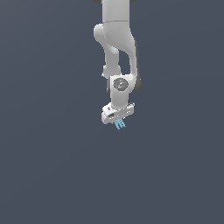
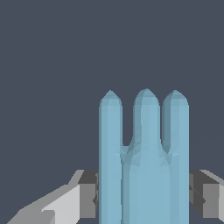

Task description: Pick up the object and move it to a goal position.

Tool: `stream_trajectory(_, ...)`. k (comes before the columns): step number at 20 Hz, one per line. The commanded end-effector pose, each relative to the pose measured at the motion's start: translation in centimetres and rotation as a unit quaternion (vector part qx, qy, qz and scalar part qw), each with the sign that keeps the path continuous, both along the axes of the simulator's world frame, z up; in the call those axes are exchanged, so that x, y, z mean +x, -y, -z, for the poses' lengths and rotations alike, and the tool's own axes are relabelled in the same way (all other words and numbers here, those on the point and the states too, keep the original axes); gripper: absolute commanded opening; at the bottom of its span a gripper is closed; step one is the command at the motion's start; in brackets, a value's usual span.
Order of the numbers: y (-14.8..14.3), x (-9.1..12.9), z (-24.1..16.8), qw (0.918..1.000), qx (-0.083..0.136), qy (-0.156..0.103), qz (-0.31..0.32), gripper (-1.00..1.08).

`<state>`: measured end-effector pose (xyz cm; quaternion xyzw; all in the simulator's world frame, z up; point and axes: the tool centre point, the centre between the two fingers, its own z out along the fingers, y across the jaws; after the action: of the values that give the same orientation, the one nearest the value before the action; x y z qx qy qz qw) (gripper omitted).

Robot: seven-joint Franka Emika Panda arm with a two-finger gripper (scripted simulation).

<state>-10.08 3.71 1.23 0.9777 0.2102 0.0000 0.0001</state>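
The object (image 1: pixel 120 125) is a tiny light-blue piece with three parallel prongs. In the exterior view it sticks out below the white hand of the arm, near the middle of the picture. In the wrist view the object (image 2: pixel 144 166) fills the middle, prongs pointing away from the camera. My gripper (image 1: pixel 118 123) is shut on it: one grey fingertip (image 2: pixel 87 194) presses each side, the other fingertip (image 2: pixel 205 197) on the opposite side. The gripper (image 2: pixel 144 197) holds it in the air; no surface touches it.
The white-grey arm (image 1: pixel 117 43) comes down from the top of the exterior view. Behind and all around is a plain dark blue-grey background, with no other object, edge or goal marker in view.
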Motion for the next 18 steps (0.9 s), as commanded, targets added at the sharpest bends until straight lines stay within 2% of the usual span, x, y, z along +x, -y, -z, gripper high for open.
stream_trajectory(1, 0.0, 0.0, 0.0, 1.0, 0.0, 0.0, 0.0, -1.0)
stream_trajectory(10, 0.8, -0.2, -2.3, 1.0, 0.0, 0.0, 0.0, -1.0)
stream_trajectory(18, 2.7, -0.5, -7.6, 1.0, 0.0, 0.0, 0.0, -1.0)
